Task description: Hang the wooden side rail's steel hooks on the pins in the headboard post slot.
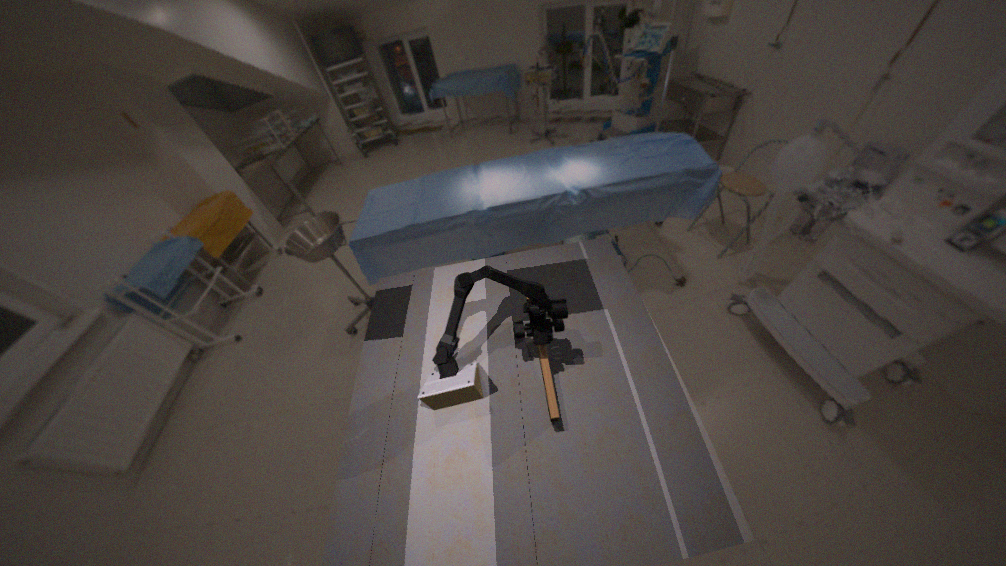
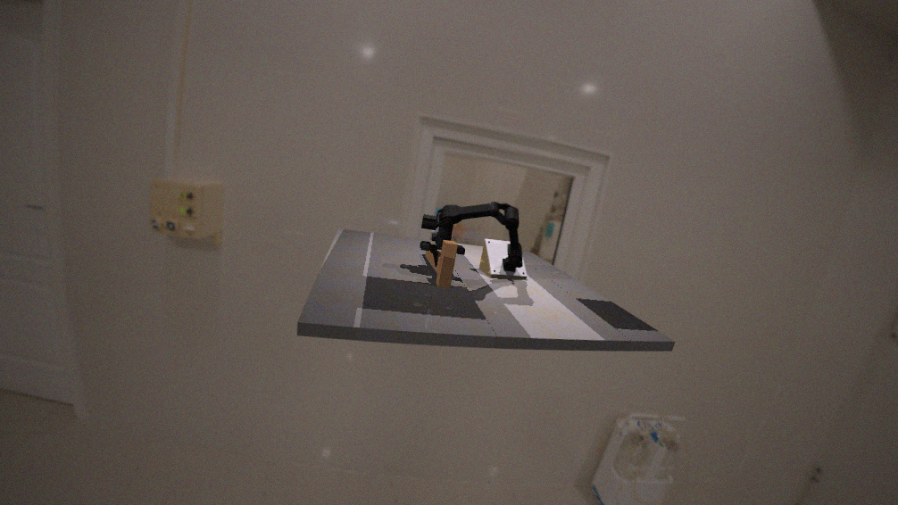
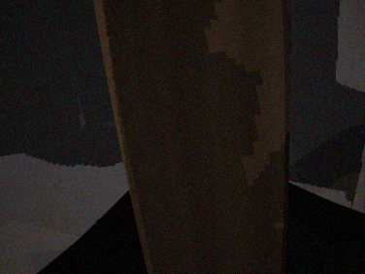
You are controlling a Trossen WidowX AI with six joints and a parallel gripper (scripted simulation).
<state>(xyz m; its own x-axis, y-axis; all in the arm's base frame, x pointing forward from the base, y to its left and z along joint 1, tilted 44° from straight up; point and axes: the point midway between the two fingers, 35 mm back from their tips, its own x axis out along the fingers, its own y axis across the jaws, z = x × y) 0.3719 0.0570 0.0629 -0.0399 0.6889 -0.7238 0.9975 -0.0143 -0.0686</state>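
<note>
The wooden side rail (image 1: 549, 387) (image 3: 194, 149) lies lengthwise on the table (image 1: 597, 457) (image 2: 439, 335), its far end resting on the surface toward the front. My gripper (image 1: 540, 336) (image 2: 433, 250) is shut on the rail's near end. In the exterior view the upright wooden headboard post (image 2: 447, 263) stands right in front of the gripper, with the rail's end (image 2: 431, 257) just behind it. In the top view the gripper hides the post. The rail fills the dark wrist view. I cannot see the steel hooks, the slot or the pins.
The arm's base stands on a pale box (image 1: 450, 391) (image 2: 499, 256) to the left of the rail in the top view. The table top bears grey, white and dark stripes. A blue-draped bed (image 1: 534, 186) stands behind the table.
</note>
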